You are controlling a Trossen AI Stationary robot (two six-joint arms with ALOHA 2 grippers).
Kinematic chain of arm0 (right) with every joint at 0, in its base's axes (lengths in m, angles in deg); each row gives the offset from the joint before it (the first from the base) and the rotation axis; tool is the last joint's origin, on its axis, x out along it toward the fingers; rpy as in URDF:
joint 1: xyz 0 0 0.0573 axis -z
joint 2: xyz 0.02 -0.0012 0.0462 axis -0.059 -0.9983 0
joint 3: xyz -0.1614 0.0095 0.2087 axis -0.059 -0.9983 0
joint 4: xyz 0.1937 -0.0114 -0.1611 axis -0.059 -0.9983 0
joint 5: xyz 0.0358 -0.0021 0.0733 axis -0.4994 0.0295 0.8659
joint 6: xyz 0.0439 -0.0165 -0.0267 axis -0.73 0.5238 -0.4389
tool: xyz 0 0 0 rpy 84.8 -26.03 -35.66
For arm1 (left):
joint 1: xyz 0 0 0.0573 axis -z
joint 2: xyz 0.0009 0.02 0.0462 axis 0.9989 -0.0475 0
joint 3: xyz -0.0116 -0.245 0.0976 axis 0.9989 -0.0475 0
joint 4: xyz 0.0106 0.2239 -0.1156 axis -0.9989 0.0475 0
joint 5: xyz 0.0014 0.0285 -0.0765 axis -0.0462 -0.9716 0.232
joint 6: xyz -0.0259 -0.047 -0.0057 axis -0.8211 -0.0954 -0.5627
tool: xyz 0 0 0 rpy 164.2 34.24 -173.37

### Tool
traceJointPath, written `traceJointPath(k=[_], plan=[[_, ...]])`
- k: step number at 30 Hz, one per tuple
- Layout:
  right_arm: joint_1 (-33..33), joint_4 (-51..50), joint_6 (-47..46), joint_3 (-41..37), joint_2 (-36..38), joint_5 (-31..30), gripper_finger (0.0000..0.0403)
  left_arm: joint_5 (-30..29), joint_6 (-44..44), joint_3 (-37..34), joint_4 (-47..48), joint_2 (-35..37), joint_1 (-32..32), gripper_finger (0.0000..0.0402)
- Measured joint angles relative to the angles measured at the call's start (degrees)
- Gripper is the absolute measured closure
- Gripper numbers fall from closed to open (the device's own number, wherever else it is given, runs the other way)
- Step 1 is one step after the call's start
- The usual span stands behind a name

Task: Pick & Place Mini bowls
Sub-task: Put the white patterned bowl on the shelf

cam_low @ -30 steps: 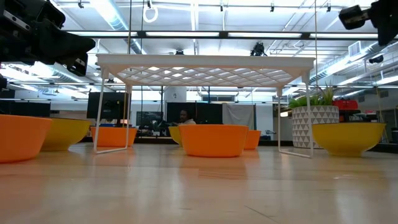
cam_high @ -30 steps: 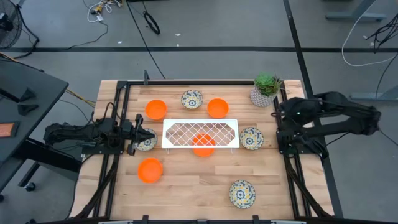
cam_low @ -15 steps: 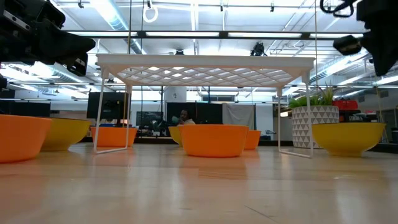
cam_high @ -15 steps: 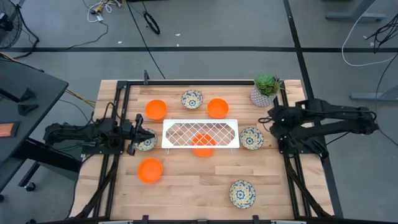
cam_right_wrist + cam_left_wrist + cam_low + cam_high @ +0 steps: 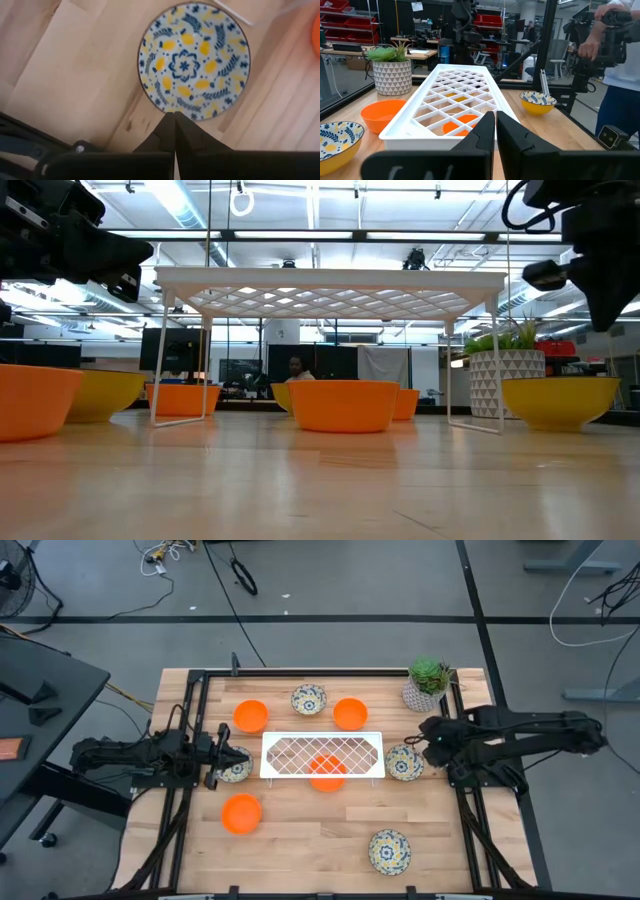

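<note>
Overhead, the right hand [image 5: 425, 738] is hanging well above the tabletop [image 5: 300, 840], its fingers pressed together and gripping nothing. A floral bowl [image 5: 404, 761] is sitting directly ahead of and well below the fingertips, clear of them in the right wrist view [image 5: 194, 64], where the blue-and-yellow pattern is filling the space just beyond the closed tips. That forward gap is the relation the coming move is likely turning on: the bowl is round, so no long axis is dictating an approach, and the hand would probably need to spread its fingers before reaching a rim.

Across the tabletop, the left hand [image 5: 232, 757] is waiting with fingers also pressed together, holding nothing, beside a second floral bowl [image 5: 237, 770] that is lying just under its tips. A white rack [image 5: 322, 754] is standing between the two hands, with an orange bowl [image 5: 326, 776] sitting beneath its lattice.

Other bowls are lying well apart from the right hand: two orange ones [image 5: 250, 715] [image 5: 349, 712] and a floral one [image 5: 308, 699] beyond the rack, another orange one [image 5: 240, 813] near the left arm, and a floral one [image 5: 389, 850] toward the near edge. A potted plant [image 5: 428, 683] is standing close beside the right arm. The right arm is judged nearer to the bowl at the rack's end.
</note>
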Motion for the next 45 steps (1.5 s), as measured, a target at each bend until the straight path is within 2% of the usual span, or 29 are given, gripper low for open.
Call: traceJointPath(k=[5,16,28,34,45], plan=[[-4.35,2.14,1.25,-0.71,-1.45,0.00,0.0401,-0.01,0.01,-0.02,0.00,0.00,0.00,0.0378],[-14.14,5.97,-2.39,-1.32,-5.59,0.00,0.0401,0.00,0.01,-0.01,-0.02,0.00,-0.01,0.0378],[-17.09,7.98,-9.44,-1.32,-7.74,-0.90,0.0379,-0.01,0.01,-0.01,-0.02,0.02,-0.02,0.0378],[-17.09,8.00,-10.33,-1.32,-8.71,-0.68,0.0355,-0.01,0.01,-0.02,-0.02,0.00,-0.02,0.0378],[-17.07,9.94,-12.05,-1.39,-10.92,-0.55,0.0278,0.01,0.01,0.00,-0.02,0.00,0.00,0.0378]])
